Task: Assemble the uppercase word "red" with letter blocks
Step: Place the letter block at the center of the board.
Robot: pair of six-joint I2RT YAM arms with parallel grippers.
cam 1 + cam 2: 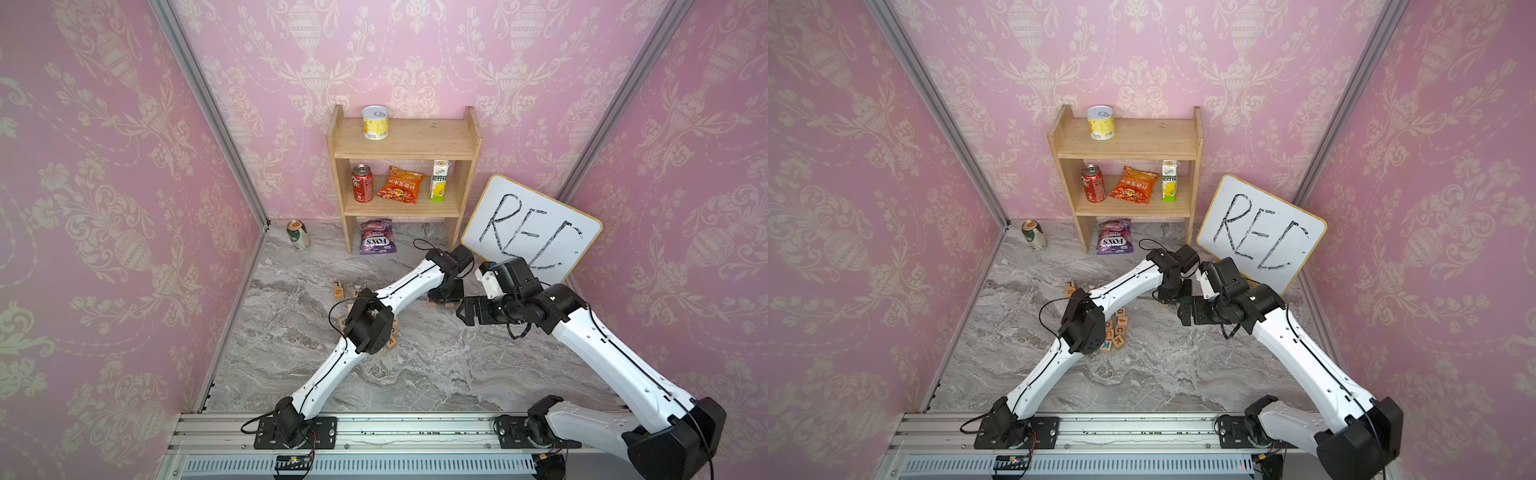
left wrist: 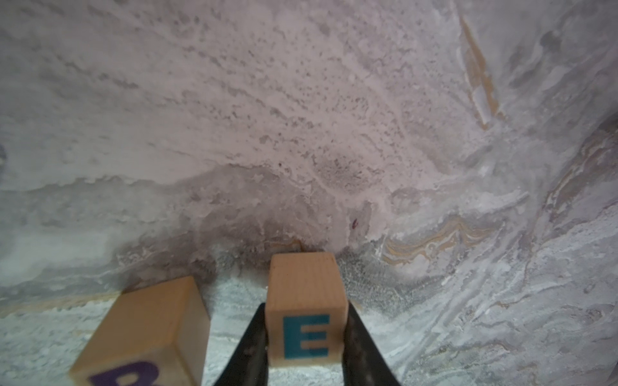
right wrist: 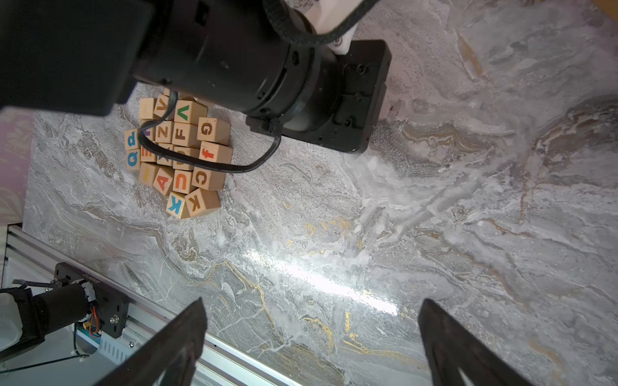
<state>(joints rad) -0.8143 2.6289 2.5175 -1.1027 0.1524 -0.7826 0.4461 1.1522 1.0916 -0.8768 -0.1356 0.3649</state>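
Observation:
My left gripper [image 2: 306, 334] is shut on a pale wooden letter block with a blue-green E [image 2: 306, 310], held low at the marble table. Beside it, a small gap away, lies a block with a purple R [image 2: 140, 334]. In both top views the left gripper [image 1: 446, 293] reaches down in front of the whiteboard and hides most of these two blocks. My right gripper [image 3: 311, 334] is open with only marble between its fingers, and it hovers next to the left wrist [image 1: 467, 311]. The pile of loose letter blocks [image 3: 177, 157] lies under the left elbow [image 1: 1115, 332].
A whiteboard [image 1: 532, 228] with black handwriting leans at the back right. A wooden shelf [image 1: 403, 166] with cans and snacks stands at the back. A purple bag [image 1: 377, 237] and a can [image 1: 297, 235] sit on the table. Two stray blocks [image 1: 337, 289] lie near the pile.

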